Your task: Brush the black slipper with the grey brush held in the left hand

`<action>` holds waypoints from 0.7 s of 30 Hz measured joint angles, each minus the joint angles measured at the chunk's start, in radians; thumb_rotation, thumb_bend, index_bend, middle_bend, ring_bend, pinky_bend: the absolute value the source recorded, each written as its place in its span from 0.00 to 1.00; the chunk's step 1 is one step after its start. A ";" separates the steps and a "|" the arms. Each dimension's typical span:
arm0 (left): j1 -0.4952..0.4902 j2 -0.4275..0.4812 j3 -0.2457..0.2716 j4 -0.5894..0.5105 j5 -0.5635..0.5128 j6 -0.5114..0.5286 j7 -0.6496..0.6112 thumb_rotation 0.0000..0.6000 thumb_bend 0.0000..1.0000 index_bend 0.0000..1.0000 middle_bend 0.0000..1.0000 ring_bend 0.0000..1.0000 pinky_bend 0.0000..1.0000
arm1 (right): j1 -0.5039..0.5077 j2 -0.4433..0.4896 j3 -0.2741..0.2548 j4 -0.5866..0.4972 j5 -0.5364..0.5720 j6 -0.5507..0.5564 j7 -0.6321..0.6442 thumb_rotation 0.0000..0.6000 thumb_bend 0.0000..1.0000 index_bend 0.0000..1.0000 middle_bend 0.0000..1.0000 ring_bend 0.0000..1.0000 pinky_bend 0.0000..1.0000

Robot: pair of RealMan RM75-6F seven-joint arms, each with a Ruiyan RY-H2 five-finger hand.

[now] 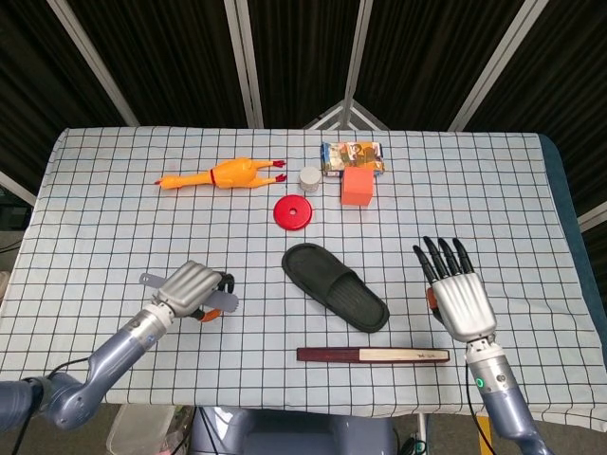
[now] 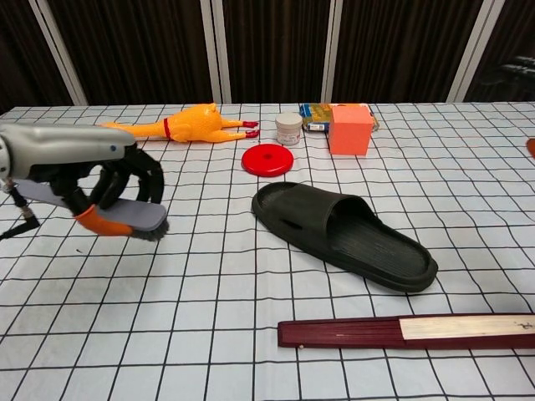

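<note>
The black slipper (image 1: 336, 286) (image 2: 344, 234) lies flat on the checked cloth near the middle, toe end to the far left. My left hand (image 1: 190, 288) (image 2: 113, 188) grips the grey brush (image 1: 221, 301) (image 2: 132, 219) well to the left of the slipper, bristles down and just above the cloth. My right hand (image 1: 456, 294) is off to the right of the slipper, fingers spread and straight, holding nothing. In the chest view only an orange sliver at the right edge may belong to it.
A dark wooden ruler-like stick (image 1: 372, 354) (image 2: 410, 331) lies in front of the slipper. Behind it stand a red disc (image 1: 293, 212) (image 2: 267, 159), a small white jar (image 1: 309, 177), an orange box (image 1: 358, 187), a printed packet (image 1: 353, 155) and a yellow rubber chicken (image 1: 226, 175).
</note>
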 measured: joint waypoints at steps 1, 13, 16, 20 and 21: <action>0.018 0.002 0.013 0.012 0.029 0.010 -0.007 1.00 0.59 0.54 0.65 0.53 0.57 | -0.012 0.003 -0.006 0.008 -0.010 0.012 0.018 1.00 0.63 0.00 0.00 0.00 0.04; 0.129 -0.156 0.060 0.312 0.126 0.066 -0.054 1.00 0.54 0.51 0.63 0.52 0.56 | -0.066 0.001 -0.033 0.080 -0.028 0.017 0.083 1.00 0.63 0.00 0.00 0.00 0.04; 0.148 -0.201 0.057 0.382 0.140 0.064 -0.084 1.00 0.47 0.48 0.60 0.50 0.54 | -0.072 -0.007 -0.031 0.091 -0.025 0.015 0.090 1.00 0.63 0.00 0.00 0.00 0.04; 0.169 -0.263 0.047 0.460 0.182 0.059 -0.149 1.00 0.36 0.42 0.54 0.46 0.54 | -0.079 -0.012 -0.029 0.106 -0.021 0.009 0.103 1.00 0.63 0.00 0.00 0.00 0.04; 0.172 -0.269 0.046 0.468 0.195 0.060 -0.159 1.00 0.31 0.38 0.50 0.43 0.54 | -0.080 -0.013 -0.028 0.109 -0.019 0.007 0.105 1.00 0.63 0.00 0.00 0.00 0.04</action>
